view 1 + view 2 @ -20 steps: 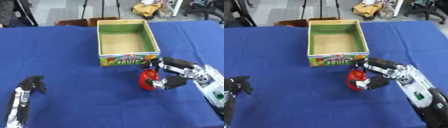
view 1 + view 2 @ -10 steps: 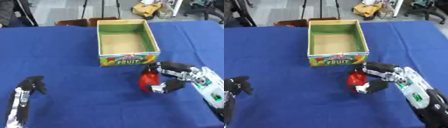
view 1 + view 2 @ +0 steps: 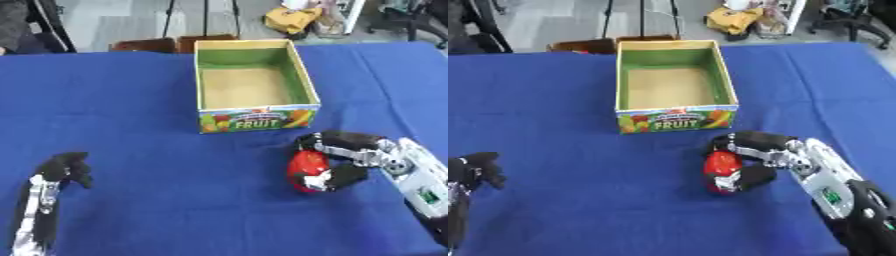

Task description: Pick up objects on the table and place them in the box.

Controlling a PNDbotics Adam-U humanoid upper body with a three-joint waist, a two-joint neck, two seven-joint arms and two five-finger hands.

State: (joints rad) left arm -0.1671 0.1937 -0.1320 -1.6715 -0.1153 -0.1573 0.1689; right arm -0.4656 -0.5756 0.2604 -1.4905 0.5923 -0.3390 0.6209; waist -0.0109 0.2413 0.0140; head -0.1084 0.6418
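Note:
A red, rounded object (image 3: pixel 307 169) sits low on the blue table (image 3: pixel 140 125), just in front of the box's right corner. My right hand (image 3: pixel 346 159) wraps it from the right, fingers over its top and thumb under its lower side. The open cardboard box (image 3: pixel 252 84) has green inner walls, a tan floor and a "FRUIT" label on its front; nothing lies in it. My left hand (image 3: pixel 64 169) rests near the lower left, fingers curled, holding nothing.
A brown box (image 3: pixel 171 44) and a yellow bag (image 3: pixel 290 19) lie on the floor beyond the table's far edge. Blue cloth stretches wide to the left and right of the fruit box.
My right hand has closed in round the red object and drawn slightly toward me with it. The left arm has stayed put.

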